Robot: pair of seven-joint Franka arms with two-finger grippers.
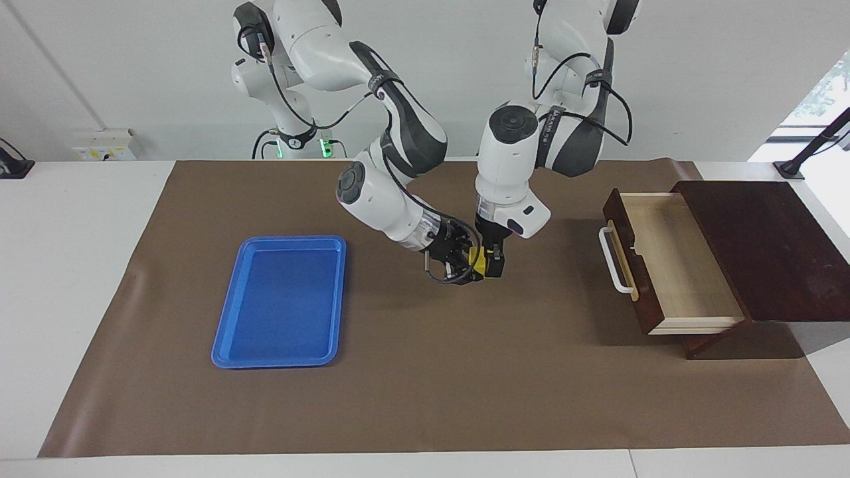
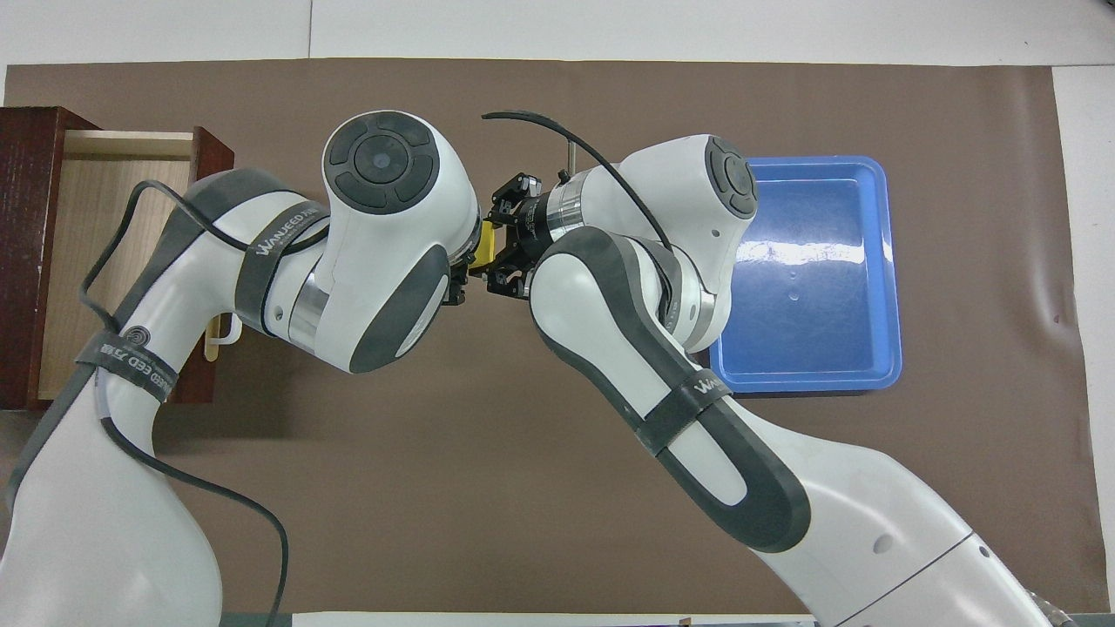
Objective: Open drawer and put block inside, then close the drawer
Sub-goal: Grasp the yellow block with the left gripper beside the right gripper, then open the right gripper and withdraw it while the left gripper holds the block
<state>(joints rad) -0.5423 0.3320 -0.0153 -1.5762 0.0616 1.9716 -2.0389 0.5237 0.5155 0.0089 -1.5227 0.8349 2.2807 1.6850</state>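
Above mid-mat, right pincer clamped on block, left pincer [image 1: 492,260] closing on it [image 1: 476,258], drawer [image 1: 671,262] open.

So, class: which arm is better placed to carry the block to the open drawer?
Left. Its claw is at the block and its base stands at the drawer end.
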